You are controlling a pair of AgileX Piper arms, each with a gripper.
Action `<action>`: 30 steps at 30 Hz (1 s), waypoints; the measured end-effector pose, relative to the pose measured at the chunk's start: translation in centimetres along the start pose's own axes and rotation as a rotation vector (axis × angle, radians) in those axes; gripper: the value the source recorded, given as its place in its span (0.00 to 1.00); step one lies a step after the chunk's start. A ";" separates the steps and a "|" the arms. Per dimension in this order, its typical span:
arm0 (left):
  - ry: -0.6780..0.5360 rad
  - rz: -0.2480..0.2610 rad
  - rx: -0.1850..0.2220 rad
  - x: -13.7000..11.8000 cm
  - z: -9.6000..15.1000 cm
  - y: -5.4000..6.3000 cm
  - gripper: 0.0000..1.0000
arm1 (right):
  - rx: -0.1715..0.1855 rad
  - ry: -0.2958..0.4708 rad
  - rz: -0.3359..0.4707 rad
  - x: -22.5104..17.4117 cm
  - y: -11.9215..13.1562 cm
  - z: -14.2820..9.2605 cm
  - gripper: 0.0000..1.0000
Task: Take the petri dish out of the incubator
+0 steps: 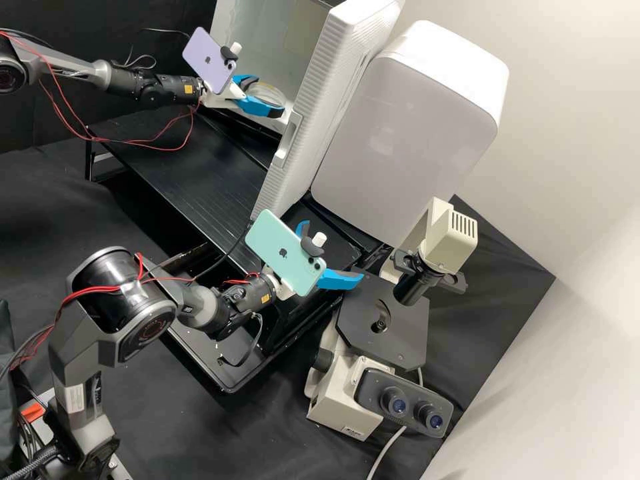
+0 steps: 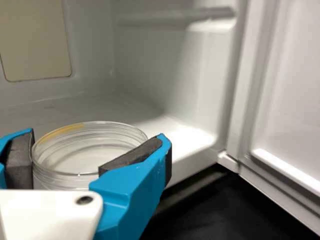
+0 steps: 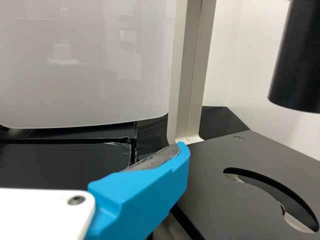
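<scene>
High view: L arm comes in from upper left, its end effector (image 1: 258, 95) at the open front of the white incubator (image 1: 267, 33). It's closed on the petri dish (image 1: 272, 92), one blue finger on each side.

L wrist view: end effector (image 2: 95, 139) grips the dish (image 2: 85, 155), dark pads touching the side wall on both sides. Dish is clear, round and upright, w/ a yellowish tint along the far rim. It sits low over the incubator (image 2: 165, 75) floor, near the front lip. Can't tell if it's resting on the floor or lifted. Open door (image 2: 285, 100) stands beside it, inner face showing.

R arm, lower in the high view: end effector (image 1: 331, 250) is open, blue fingers spread, nothing between them. It hangs just beside the microscope (image 1: 373, 393), near the edge of the black stage (image 1: 393, 327), well apart from the dish.

R wrist view: one blue finger (image 3: 150, 185) w/ a grey pad, over the near edge of the stage (image 3: 240, 170). White incubator body behind, dark condenser at the upper corner.

Black tray (image 1: 200, 173) runs under the incubator front, btw the two arms. Counter (image 1: 480, 313) is covered w/ black cloth.
</scene>
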 end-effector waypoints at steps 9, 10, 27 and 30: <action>-0.069 -0.002 0.073 -4.9 1.0 -0.3 0.00 | 0.000 0.000 0.000 0.0 0.0 0.0 1.00; -0.075 -0.002 0.080 -5.5 1.1 -0.4 0.00 | 0.000 0.000 0.000 0.0 0.0 0.0 1.00; -0.169 -0.003 0.068 -13.5 1.3 -2.8 0.00 | 0.000 0.000 0.000 0.0 0.0 0.0 1.00; -0.184 -0.014 0.078 -14.9 1.1 -3.5 0.00 | 0.000 0.000 0.000 0.0 0.0 0.0 1.00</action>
